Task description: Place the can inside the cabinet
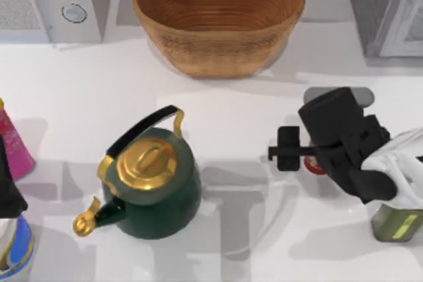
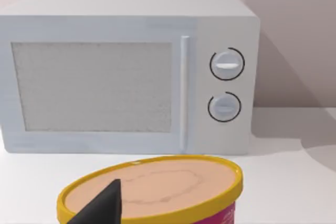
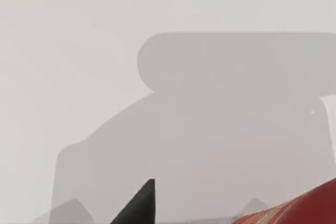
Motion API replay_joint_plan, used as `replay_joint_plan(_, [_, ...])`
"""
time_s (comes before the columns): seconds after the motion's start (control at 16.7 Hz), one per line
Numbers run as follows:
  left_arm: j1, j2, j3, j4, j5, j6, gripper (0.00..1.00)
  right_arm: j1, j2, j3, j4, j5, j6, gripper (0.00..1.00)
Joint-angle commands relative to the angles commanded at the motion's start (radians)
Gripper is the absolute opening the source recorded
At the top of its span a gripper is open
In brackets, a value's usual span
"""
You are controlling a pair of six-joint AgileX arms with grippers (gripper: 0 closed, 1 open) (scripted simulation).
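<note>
The can (image 1: 314, 165) stands on the white table (image 1: 251, 97) at the right side, between the green kettle (image 1: 155, 186) and the olive-green bottle (image 1: 394, 222). Most of it is covered from above by the right claw (image 1: 291, 150). Only a red edge shows in the top view, and a red curved side (image 3: 310, 208) in the right wrist view. The right claw is low over the can; whether its fingers grip the can cannot be told. The cabinet (image 1: 383, 8) sits at the far right corner, well apart from the can. A woven basket (image 1: 218, 18) stands at the far centre. A pale microwave (image 2: 131, 72) occupies the far left. The left arm (image 1: 8, 186) is parked at the left edge, over a yellow-rimmed tub (image 2: 157, 190); its claw opening cannot be told.
</note>
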Motion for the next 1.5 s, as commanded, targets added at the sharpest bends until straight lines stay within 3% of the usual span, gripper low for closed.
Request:
replay_joint_plan(0.48, [0.0, 0.0, 0.0, 0.0, 0.0, 0.0, 1.0, 0.0, 0.0, 0.0, 0.0, 0.0, 0.0, 0.02])
replay_joint_plan(1.14, [0.0, 0.0, 0.0, 0.0, 0.0, 0.0, 1.0, -0.001, -0.008, 0.012, -0.015, 0.001, 0.001, 0.0])
replay_joint_plan(1.5, [0.0, 0.0, 0.0, 0.0, 0.0, 0.0, 1.0, 0.002, -0.121, 0.173, -0.305, 0.002, 0.002, 0.0])
